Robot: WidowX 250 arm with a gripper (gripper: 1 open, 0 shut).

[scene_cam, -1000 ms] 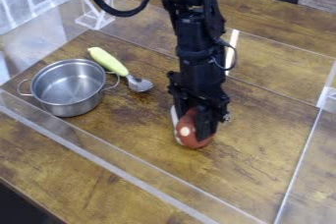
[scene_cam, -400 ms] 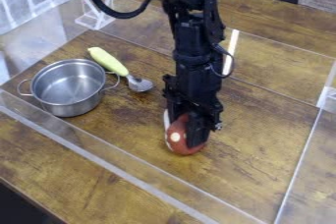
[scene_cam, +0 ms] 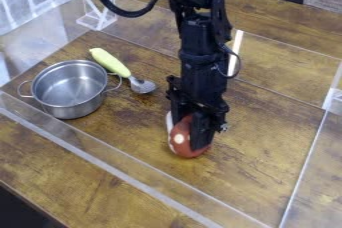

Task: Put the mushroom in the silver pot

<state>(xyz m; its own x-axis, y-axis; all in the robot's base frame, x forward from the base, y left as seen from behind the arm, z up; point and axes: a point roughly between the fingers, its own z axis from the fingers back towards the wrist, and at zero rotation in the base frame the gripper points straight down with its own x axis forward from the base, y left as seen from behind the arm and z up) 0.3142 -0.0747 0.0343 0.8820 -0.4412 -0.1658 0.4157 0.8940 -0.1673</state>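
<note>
The mushroom, reddish-brown cap with a pale stem, sits low over the wooden table right of centre. My gripper comes straight down from the black arm and is shut on the mushroom, its fingers covering the upper part. Whether the mushroom touches the table I cannot tell. The silver pot, shiny with two small side handles, stands empty at the left, well apart from the gripper.
A metal spoon with a yellow-green handle lies between the pot and the arm. Clear acrylic walls border the wooden table, with a transparent edge running diagonally in front.
The gripper with the mushroom has shifted slightly left and toward the front compared with a second ago. Since then it has barely moved. Pot and spoon are unchanged.
</note>
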